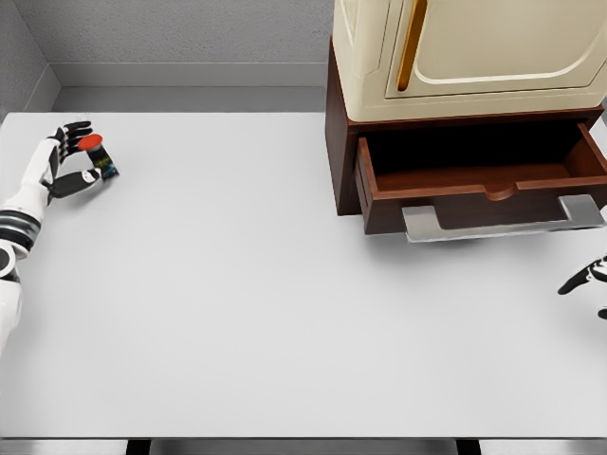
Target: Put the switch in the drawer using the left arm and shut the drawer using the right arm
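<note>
The switch (98,154), a small dark block with a round red button on top, sits at the far left of the white table (247,303). My left hand (78,159) is curled around it, black fingertips on both sides. The brown drawer (484,185) stands pulled out at the upper right, its inside bare, with a flat grey handle (503,220) along its front. Only the dark fingers (586,277) of my right hand show at the right edge, below the drawer and spread, holding nothing.
A cream cabinet (469,52) with an orange handle rests on top of the brown drawer unit. Grey walls close off the back and the left corner. The table's front edge runs along the bottom of the view.
</note>
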`<control>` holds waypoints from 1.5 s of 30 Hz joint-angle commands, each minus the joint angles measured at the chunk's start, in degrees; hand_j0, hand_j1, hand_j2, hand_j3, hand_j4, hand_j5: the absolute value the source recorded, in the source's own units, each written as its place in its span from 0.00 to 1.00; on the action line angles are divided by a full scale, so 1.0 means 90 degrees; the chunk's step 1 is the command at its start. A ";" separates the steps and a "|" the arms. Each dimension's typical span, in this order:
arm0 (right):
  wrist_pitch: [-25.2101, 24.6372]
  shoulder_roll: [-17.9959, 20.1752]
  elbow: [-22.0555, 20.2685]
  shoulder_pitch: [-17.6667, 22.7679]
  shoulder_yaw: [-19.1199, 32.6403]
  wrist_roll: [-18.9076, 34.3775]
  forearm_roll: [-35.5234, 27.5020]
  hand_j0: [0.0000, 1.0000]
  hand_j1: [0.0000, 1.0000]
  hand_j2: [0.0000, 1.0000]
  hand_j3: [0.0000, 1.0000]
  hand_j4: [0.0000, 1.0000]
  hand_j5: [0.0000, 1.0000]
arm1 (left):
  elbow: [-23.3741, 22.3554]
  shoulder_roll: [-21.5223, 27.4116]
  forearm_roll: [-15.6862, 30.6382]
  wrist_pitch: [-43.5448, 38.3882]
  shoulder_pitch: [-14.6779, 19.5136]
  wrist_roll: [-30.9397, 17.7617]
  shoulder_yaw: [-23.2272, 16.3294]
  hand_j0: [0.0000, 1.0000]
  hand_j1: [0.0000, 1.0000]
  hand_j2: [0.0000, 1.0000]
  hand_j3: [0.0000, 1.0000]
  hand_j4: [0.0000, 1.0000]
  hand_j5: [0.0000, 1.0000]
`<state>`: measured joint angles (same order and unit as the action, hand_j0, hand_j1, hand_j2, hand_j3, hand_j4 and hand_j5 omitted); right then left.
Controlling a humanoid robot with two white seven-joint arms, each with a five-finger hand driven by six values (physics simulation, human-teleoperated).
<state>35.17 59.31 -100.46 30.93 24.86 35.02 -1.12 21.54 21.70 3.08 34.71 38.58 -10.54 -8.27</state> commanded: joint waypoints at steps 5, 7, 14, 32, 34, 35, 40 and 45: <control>-0.0019 -0.0018 -0.0010 0.0010 0.0138 -0.0002 -0.0032 0.66 0.66 0.66 0.66 0.66 0.66 | 0.0038 0.0010 0.0028 0.0033 -0.0049 -0.0001 0.0011 0.71 0.71 0.71 0.71 0.71 0.71; -0.0019 -0.0008 -0.0020 0.0010 0.0255 -0.0002 -0.0042 0.67 0.67 0.67 0.67 0.67 0.67 | 0.0038 0.0010 0.0028 0.0033 -0.0059 -0.0001 0.0020 0.71 0.71 0.71 0.71 0.71 0.71; -0.0019 0.0031 -0.0030 0.0000 0.0382 -0.0002 -0.0091 0.67 0.67 0.67 0.67 0.67 0.67 | 0.0038 -0.0019 0.0028 0.0033 -0.0049 -0.0001 0.0020 0.71 0.71 0.71 0.71 0.71 0.71; -0.0019 0.0031 -0.0030 -0.0019 0.0392 -0.0002 -0.0101 0.69 0.69 0.69 0.69 0.69 0.69 | 0.0135 -0.0048 0.0028 0.0033 -0.0059 0.0009 0.0040 0.44 0.44 0.44 0.44 0.44 0.44; -0.0019 0.0031 -0.0030 -0.0019 0.0392 -0.0002 -0.0101 0.69 0.69 0.69 0.69 0.69 0.69 | 0.0145 -0.0048 0.0028 0.0033 -0.0049 0.0009 0.0040 0.44 0.44 0.44 0.44 0.44 0.44; -0.0019 0.0031 -0.0030 -0.0019 0.0392 -0.0002 -0.0101 0.69 0.69 0.69 0.69 0.69 0.69 | 0.0145 -0.0048 0.0038 0.0033 -0.0039 0.0009 0.0040 0.44 0.44 0.44 0.44 0.44 0.44; -0.0019 0.0031 -0.0030 -0.0029 0.0392 -0.0002 -0.0101 0.71 0.71 0.71 0.71 0.71 0.71 | 0.0389 -0.0048 0.0038 0.0033 -0.0049 -0.0001 0.0059 0.42 0.42 0.42 0.42 0.42 0.42; -0.0019 0.0031 -0.0030 -0.0058 0.0392 -0.0002 -0.0101 0.70 0.70 0.70 0.70 0.70 0.70 | 0.0428 -0.0078 0.0048 0.0033 -0.0029 -0.0011 0.0050 0.41 0.41 0.41 0.41 0.41 0.41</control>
<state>35.16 59.53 -100.70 30.41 28.39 35.02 -1.62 25.14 21.09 3.19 35.01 38.23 -10.65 -7.95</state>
